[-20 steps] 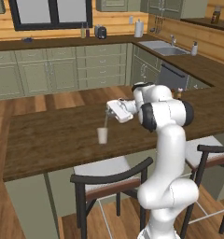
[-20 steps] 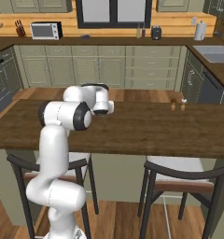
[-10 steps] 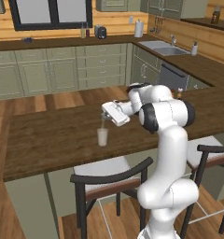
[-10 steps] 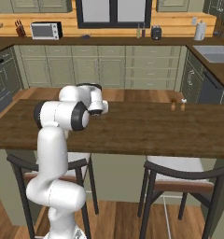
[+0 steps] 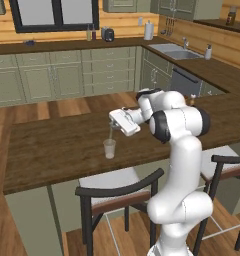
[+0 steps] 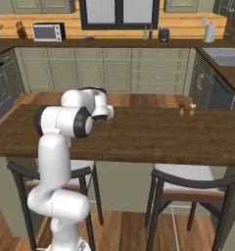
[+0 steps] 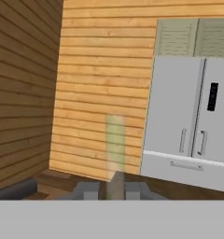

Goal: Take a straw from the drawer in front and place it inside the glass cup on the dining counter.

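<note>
Straw [image 7: 115,149]: judged very light, thin and easily bent or tipped; best pinched near one end, as here.
Gripper [image 5: 112,121]: jaws nearly shut, clamped on the straw's end; free length juts out between the fingertips [image 7: 88,190].
Position: hangs in the glass cup [image 5: 109,148] on the dining counter [image 5: 62,150], lower tip below the rim.

The dining counter [image 5: 52,145] bears the glass cup [image 5: 109,148] and two small shakers [image 6: 186,110].
</note>
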You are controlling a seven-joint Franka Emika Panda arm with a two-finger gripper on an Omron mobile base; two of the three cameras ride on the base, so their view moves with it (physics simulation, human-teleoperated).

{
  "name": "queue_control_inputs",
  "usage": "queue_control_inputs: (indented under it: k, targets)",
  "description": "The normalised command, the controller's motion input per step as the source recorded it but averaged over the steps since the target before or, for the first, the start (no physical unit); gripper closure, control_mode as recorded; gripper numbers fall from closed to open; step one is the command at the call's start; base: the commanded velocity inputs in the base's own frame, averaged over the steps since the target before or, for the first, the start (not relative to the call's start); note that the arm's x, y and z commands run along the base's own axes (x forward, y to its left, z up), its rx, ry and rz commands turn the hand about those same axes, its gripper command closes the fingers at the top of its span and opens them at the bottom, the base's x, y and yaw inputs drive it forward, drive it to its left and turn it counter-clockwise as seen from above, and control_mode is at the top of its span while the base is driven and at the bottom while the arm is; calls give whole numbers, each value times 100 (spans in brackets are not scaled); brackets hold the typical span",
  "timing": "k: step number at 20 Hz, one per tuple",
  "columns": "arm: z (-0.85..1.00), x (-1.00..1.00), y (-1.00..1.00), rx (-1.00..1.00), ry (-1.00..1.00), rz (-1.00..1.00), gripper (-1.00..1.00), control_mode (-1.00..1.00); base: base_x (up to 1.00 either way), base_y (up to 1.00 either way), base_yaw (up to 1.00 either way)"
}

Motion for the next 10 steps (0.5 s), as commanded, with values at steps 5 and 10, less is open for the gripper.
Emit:
queue_control_inputs:
  k: [5, 10]
  targets:
    - [0, -5, 0, 0, -2, 0, 100, -100, 0, 0, 0]
    - [-8, 0, 0, 0, 0, 0, 100, -100, 0, 0, 0]
